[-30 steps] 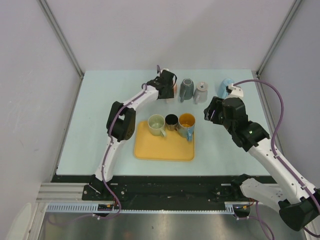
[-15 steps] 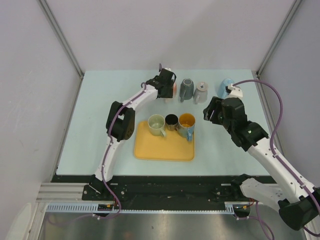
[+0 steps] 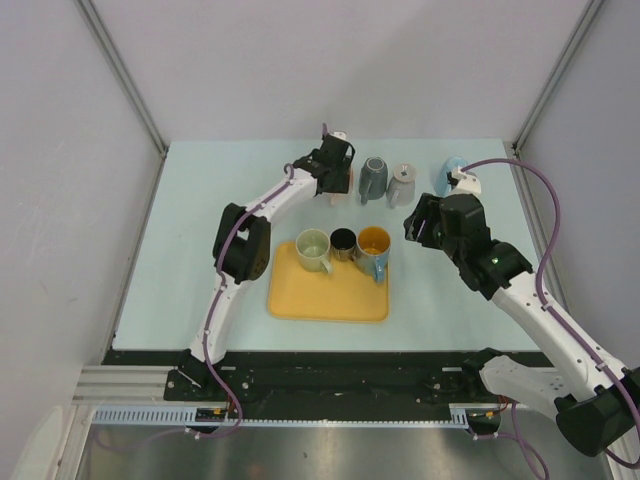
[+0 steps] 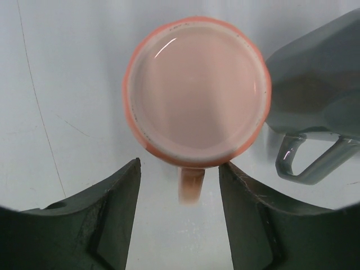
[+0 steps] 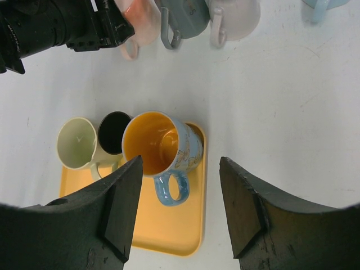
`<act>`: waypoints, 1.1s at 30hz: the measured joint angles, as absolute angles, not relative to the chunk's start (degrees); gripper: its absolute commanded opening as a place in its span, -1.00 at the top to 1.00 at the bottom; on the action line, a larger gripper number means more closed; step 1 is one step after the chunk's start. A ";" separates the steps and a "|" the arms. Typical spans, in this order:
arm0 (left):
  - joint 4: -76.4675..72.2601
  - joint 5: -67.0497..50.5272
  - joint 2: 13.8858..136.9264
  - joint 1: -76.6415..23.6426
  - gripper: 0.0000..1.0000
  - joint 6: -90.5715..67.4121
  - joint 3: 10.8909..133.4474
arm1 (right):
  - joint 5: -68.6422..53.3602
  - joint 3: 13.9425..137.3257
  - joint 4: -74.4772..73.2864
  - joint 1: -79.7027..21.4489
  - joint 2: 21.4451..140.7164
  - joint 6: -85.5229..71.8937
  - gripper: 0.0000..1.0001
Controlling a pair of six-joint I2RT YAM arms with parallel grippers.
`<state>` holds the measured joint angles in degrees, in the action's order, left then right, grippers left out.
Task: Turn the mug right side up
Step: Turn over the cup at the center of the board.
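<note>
Left arm was stretched far across the table [image 3: 190, 240], left gripper [image 4: 179, 166] pointing down at a slant, jaws open either side of the handle of the upside-down pink mug [image 4: 197, 95], which stood just beside a grey mug [image 4: 315, 95]. Right arm was bent, right gripper [image 5: 180, 163] open above the bare table right of the yellow tray [image 5: 169, 230].

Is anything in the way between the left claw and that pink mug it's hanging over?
Nothing visible. The open left claw hangs directly over the pink mug, whose handle points into the gap. A grey mug stands close beside it and may crowd the grip.
</note>
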<state>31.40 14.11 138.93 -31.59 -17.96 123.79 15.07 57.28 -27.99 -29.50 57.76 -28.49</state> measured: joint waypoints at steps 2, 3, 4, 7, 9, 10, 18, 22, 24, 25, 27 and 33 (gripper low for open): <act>31.31 14.11 138.93 -31.70 -0.25 -17.93 124.22 | 15.03 57.25 -27.99 -29.50 57.76 -28.49 -0.23; 31.24 14.11 138.93 -31.75 -0.24 -17.93 124.36 | 14.98 57.25 -27.99 -29.50 57.78 -28.49 -0.23; 31.22 14.11 138.93 -31.75 -0.24 -17.93 124.51 | 14.94 57.23 -27.99 -29.50 57.78 -28.47 -0.22; 31.14 14.11 138.93 -31.75 -0.18 -17.93 124.68 | 14.92 57.23 -27.99 -29.50 57.80 -28.49 -0.23; 31.09 13.89 138.93 -31.75 -0.15 -17.93 124.75 | 14.92 57.23 -28.01 -29.50 57.80 -28.49 -0.23; 31.09 13.76 138.93 -31.75 -0.14 -17.93 124.90 | 14.92 57.23 -28.01 -29.50 57.80 -28.49 -0.23; 31.03 13.15 138.96 -31.70 -0.02 -17.89 125.40 | 14.94 57.23 -28.01 -29.39 57.89 -28.49 -0.23; 31.07 12.93 138.96 -31.59 -0.05 -17.87 125.58 | 14.92 57.23 -28.01 -29.36 58.28 -28.49 -0.23; 31.03 12.80 138.98 -31.53 -0.06 -17.87 125.60 | 14.92 57.23 -28.01 -29.34 58.52 -28.49 -0.23; 31.05 12.73 138.98 -31.46 -0.07 -17.87 125.62 | 14.94 57.23 -28.03 -29.32 58.61 -28.49 -0.23; 31.03 12.58 139.00 -31.42 -0.08 -17.87 125.64 | 14.92 57.23 -28.01 -29.28 58.63 -28.49 -0.23; 31.00 11.79 139.20 -31.35 -0.12 -17.87 125.64 | 14.92 57.23 -28.03 -29.12 58.74 -28.49 -0.23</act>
